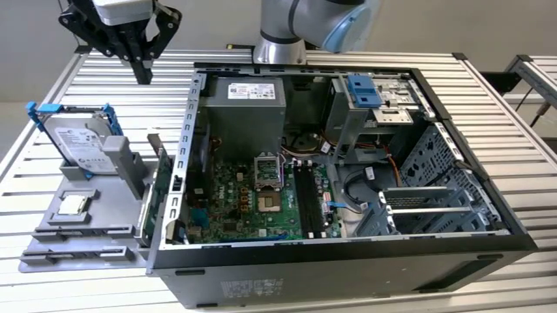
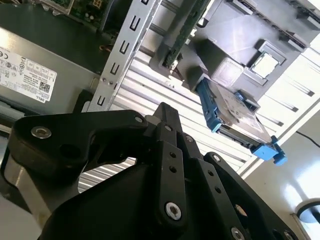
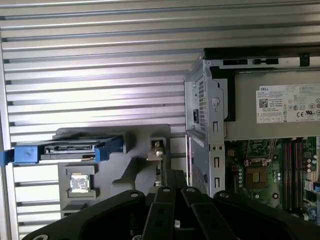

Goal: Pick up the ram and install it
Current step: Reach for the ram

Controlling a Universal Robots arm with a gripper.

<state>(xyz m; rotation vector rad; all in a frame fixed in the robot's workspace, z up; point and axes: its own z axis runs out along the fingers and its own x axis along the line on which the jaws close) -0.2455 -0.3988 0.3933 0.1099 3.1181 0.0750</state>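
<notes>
Gripper (image 1: 143, 73) fingers, black and pointed straight down, are shown drawn together at the tips, with nothing clasped between them. The gripper is held high at the exterior view's left, above the slatted metal table (image 1: 52, 85) and behind a gray holder tray (image 1: 87, 229), well apart from everything on that tray.

A green expansion card is seen standing on its long edge in a slot at the side of the holder tray nearest the computer case (image 1: 348, 267), just beside the case's perforated side wall. In the second wrist view the card (image 2: 186, 30) is seen as a thin strip with a green edge, rising from a gray slot.

On the same tray a silver hard drive (image 1: 80, 140) in a blue bracket is propped at a tilt against a gray post. A small square processor chip (image 1: 74, 204) lies flat in a recess nearer the exterior camera.

The case lies open on its side at the middle of the table. Inside it a green motherboard (image 1: 252, 202) is laid flat, and long black memory slots (image 1: 306, 199) are set beside the processor socket. A gray power supply (image 1: 248, 104) with a white label is mounted at the far end of the case.
</notes>
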